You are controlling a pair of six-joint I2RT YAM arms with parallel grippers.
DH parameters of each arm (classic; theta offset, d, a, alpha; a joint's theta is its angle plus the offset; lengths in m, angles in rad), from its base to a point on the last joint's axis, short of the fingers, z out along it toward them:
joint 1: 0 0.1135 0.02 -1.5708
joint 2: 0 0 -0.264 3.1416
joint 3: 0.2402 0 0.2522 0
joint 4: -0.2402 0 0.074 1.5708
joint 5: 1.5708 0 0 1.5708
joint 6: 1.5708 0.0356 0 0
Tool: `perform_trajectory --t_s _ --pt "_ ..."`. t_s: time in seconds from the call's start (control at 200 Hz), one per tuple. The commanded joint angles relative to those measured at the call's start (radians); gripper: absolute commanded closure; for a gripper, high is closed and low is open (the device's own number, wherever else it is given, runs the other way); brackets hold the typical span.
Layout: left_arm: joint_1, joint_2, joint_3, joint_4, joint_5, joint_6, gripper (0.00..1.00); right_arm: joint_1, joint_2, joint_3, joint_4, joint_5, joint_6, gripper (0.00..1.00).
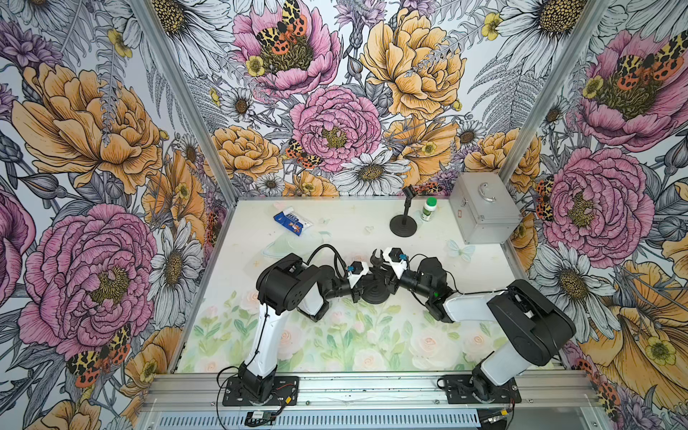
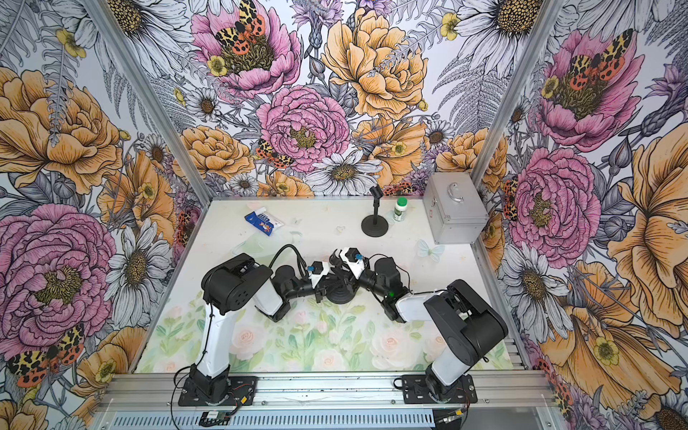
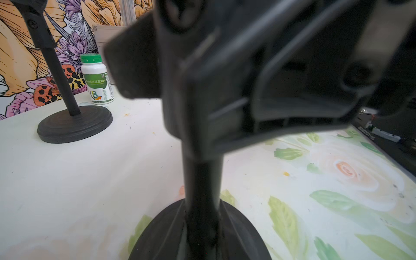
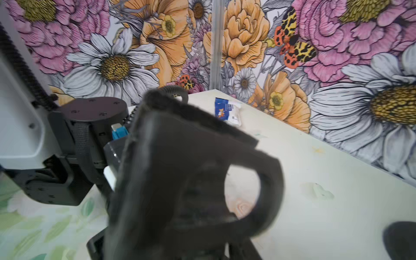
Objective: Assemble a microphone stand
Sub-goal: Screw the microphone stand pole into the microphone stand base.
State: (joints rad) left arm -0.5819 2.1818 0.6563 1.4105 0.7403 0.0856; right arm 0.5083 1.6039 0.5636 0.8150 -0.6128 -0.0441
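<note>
A black microphone stand stands mid-table in both top views, its round base [image 1: 375, 294] [image 2: 340, 294] between the two arms. My left gripper [image 1: 368, 281] [image 3: 202, 236] is shut on the stand's upright pole [image 3: 202, 180] low down. At the top of the pole sits the black U-shaped microphone clip [image 1: 376, 257] [image 3: 202, 78] [image 4: 191, 168], blurred and very close in both wrist views. My right gripper [image 1: 381, 262] [image 4: 202, 247] comes from the right and is part open at the clip; one of its fingers [image 3: 304, 94] lies against the clip's side.
A second, complete black stand [image 1: 403, 225] [image 3: 74, 123] is at the back right, beside a green-capped white bottle [image 1: 429, 209] [image 3: 95, 81] and a silver metal case [image 1: 482, 208]. A blue and white packet [image 1: 292, 221] [image 4: 227, 110] lies at the back left.
</note>
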Motion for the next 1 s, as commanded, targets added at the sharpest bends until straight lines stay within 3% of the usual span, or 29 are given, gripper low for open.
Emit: perform_trajectory --t_s 0.0,0.08,0.185,0.36,0.39,0.45,0.525,0.59,0.665,0.751,0.821,0.921,0.996 --pt "-0.007 0.015 -0.009 0.002 0.003 0.011 0.81 -0.029 0.015 0.142 -0.456 -0.478 -0.186 0.65" --pt "-0.007 0.015 -0.008 0.002 0.002 0.011 0.81 -0.036 0.03 0.191 -0.598 -0.505 -0.276 0.65" --pt "-0.007 0.015 -0.007 0.001 0.002 0.01 0.81 -0.051 0.039 0.211 -0.615 -0.475 -0.297 0.67" --pt "-0.008 0.015 -0.009 0.002 -0.001 0.01 0.8 -0.053 0.026 0.209 -0.581 -0.237 -0.277 0.95" --pt "-0.007 0.014 -0.009 0.002 -0.001 0.009 0.8 -0.051 0.019 0.19 -0.53 -0.172 -0.241 1.0" --pt "-0.007 0.015 -0.007 0.002 -0.003 0.009 0.79 -0.037 0.002 0.109 -0.342 -0.003 -0.13 1.0" --pt "-0.007 0.014 -0.007 0.001 -0.003 0.007 0.77 0.009 -0.015 -0.021 -0.078 0.358 0.04 1.0" --pt "-0.007 0.015 -0.007 0.001 -0.007 0.008 0.76 0.071 -0.018 -0.094 0.016 0.693 0.178 1.0" --pt "-0.007 0.015 -0.007 0.001 -0.009 0.009 0.76 0.136 -0.009 -0.123 0.038 0.832 0.244 1.0" --pt "-0.008 0.014 -0.009 0.001 -0.009 0.008 0.76 0.191 0.008 -0.109 0.034 0.807 0.207 1.0" --pt "-0.007 0.015 -0.008 0.001 -0.008 0.008 0.76 0.198 0.009 -0.085 0.017 0.693 0.157 1.0" --pt "-0.009 0.015 -0.009 0.001 -0.007 0.01 0.77 0.177 -0.006 -0.071 0.01 0.461 0.03 0.7" --pt "-0.009 0.015 -0.009 0.001 -0.007 0.01 0.78 0.121 -0.017 -0.045 -0.067 0.233 -0.06 0.58"
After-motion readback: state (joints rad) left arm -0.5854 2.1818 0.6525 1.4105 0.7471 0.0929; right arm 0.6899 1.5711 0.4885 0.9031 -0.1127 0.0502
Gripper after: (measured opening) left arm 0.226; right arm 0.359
